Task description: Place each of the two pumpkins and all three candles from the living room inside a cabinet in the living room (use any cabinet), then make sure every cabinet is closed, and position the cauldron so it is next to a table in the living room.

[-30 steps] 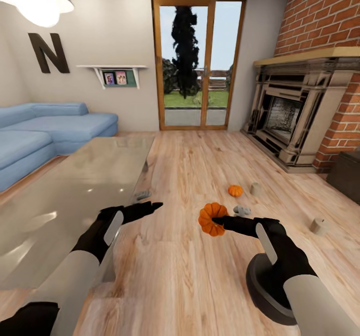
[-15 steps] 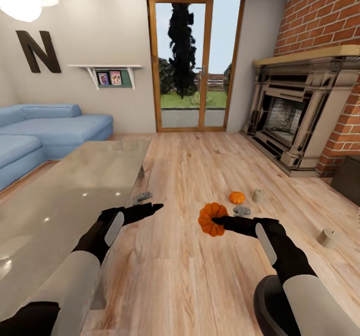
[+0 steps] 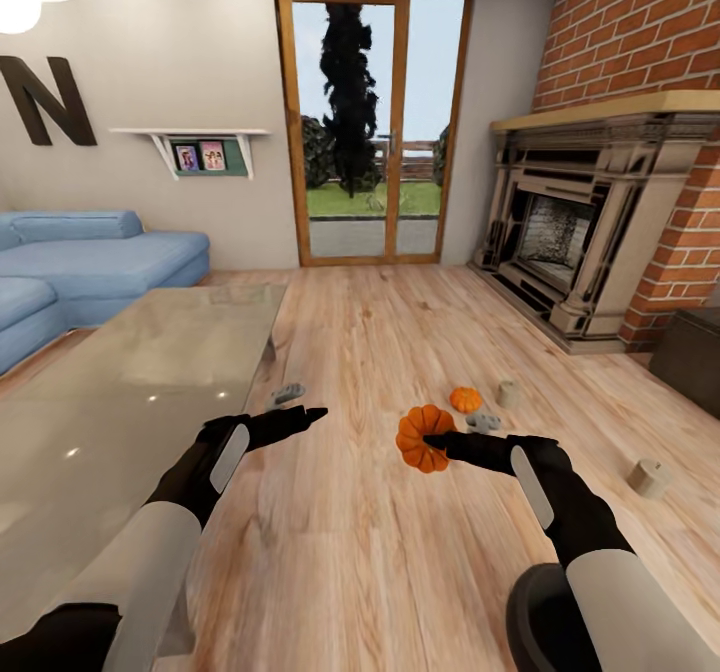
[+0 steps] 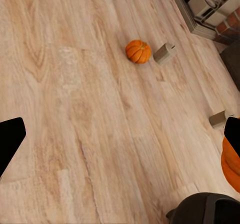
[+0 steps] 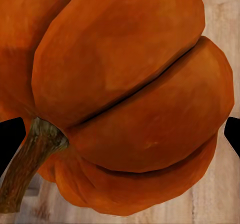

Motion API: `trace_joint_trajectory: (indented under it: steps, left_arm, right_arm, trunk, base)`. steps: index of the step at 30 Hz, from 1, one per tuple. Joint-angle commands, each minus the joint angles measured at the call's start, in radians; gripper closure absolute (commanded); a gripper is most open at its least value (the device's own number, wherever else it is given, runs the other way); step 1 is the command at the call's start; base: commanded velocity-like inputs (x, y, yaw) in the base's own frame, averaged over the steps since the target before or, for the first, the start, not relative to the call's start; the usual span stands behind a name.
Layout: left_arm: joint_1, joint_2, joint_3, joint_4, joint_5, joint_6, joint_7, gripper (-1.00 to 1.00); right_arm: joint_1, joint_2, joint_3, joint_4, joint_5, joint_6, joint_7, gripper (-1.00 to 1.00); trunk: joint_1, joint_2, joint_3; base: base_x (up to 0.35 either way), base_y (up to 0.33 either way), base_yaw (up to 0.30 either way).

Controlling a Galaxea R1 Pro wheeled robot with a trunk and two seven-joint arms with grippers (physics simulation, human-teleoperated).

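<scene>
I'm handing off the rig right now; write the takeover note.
Right end effector: shut on the held pumpkin, carried above the floor.
Left end effector: open, empty, beside the glass table.
On the floor ahead: second pumpkin, one candle beside it, another candle further right.
Cauldron sits by the right arm.
Done: one pumpkin picked up.
Left: store pumpkins and candles, close cabinets, set cauldron by table.

table [image 3: 120, 372] left, fireplace [image 3: 570, 232] right, second pumpkin [image 3: 464, 399] between, beside candle [image 3: 508, 393]

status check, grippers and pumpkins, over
Right gripper shut on held pumpkin. Left gripper empty, state unclear. Second pumpkin on floor among candles. Path ahead open.
</scene>
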Motion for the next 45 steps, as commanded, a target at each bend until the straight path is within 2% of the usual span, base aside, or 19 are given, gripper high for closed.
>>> trace_joint_trajectory:
  steps: [1,10,34,45]
  left_arm:
    - [0.000,0.000,0.000,-0.001,0.007,0.007,0.001,-1.00]
    - [0.000,-0.001,0.000,0.021,0.005,0.006,0.001,-1.00]
    - [0.000,-0.010,0.000,0.024,0.005,0.005,0.003,-1.00]
    - [0.000,-0.010,0.000,0.024,0.005,0.005,0.003,-1.00]
  right_arm:
    - [-0.001,0.000,-0.001,-0.001,-0.003,0.006,0.002,1.00]
    - [-0.001,0.000,-0.001,-0.001,-0.003,0.006,0.002,1.00]
    - [-0.001,0.000,-0.001,-0.001,-0.003,0.006,0.003,1.00]
    - [-0.001,0.000,-0.001,-0.001,-0.003,0.006,0.003,1.00]
  trunk:
    - [0.000,0.000,-0.001]
    - [0.000,0.000,-0.001]
    - [0.000,0.000,0.003]
    - [0.000,0.000,0.003]
  base:
    - [0.239,0.077,-0.002]
    - [0.270,0.128,-0.109]
    - [0.015,0.004,-0.092]
    - [0.180,0.000,-0.009]
